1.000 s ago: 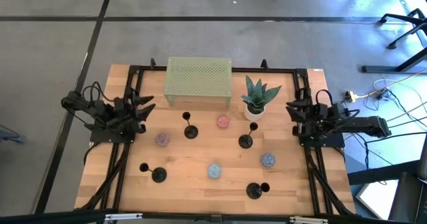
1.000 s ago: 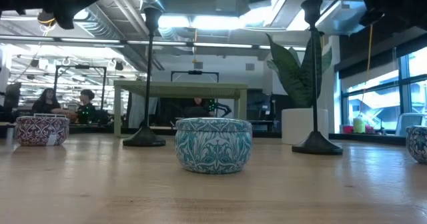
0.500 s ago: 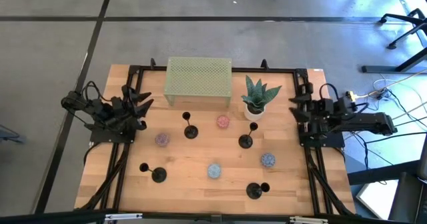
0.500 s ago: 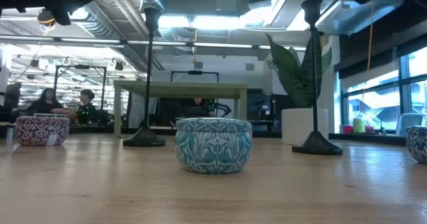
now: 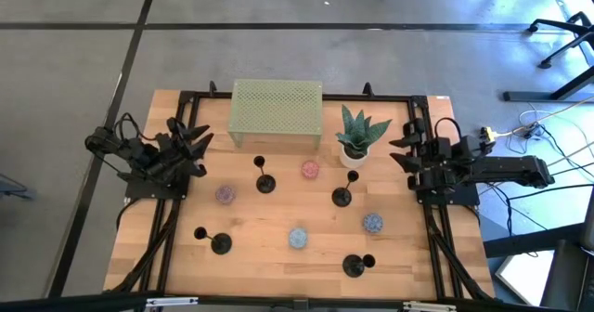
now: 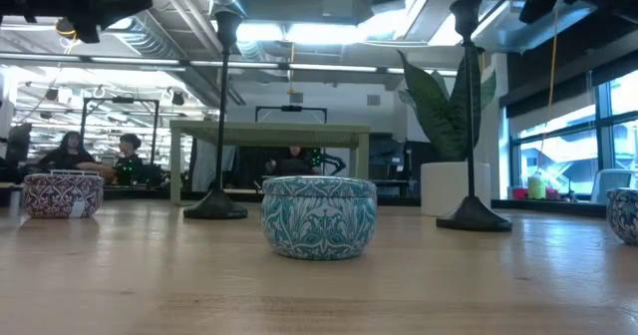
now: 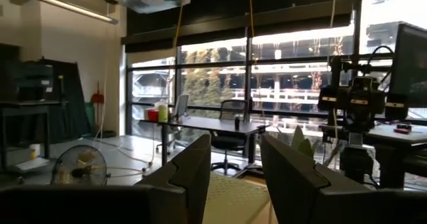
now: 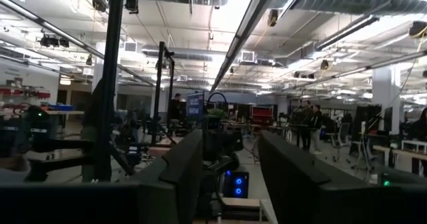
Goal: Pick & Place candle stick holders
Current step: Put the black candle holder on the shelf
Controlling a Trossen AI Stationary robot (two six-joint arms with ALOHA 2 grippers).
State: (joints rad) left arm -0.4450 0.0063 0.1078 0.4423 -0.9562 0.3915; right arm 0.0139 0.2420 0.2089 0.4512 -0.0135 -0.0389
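High view has the left gripper (image 5: 190,137) parked over the table's left edge, fingers apart with nothing between them, pointing toward the middle. Its arm is folded up low at that side. Right gripper (image 5: 406,145) mirrors it at the right edge, fingers also spread on nothing, arm stretching off past the table. In both wrist views the two dark fingers (image 7: 193,167) (image 8: 183,164) stand with a clear gap.

All four holders sit untouched out on the wood: holder one (image 5: 264,181) below the green mesh box (image 5: 276,113), holder two (image 5: 342,195) just under the plant (image 5: 355,136), holder three (image 5: 217,242) front left, holder four (image 5: 354,265) front right. Each is black, round base, thin stem, tiny cup. Low view shows two standing upright (image 6: 220,116) (image 6: 471,116) behind a teal patterned tin (image 6: 319,216).
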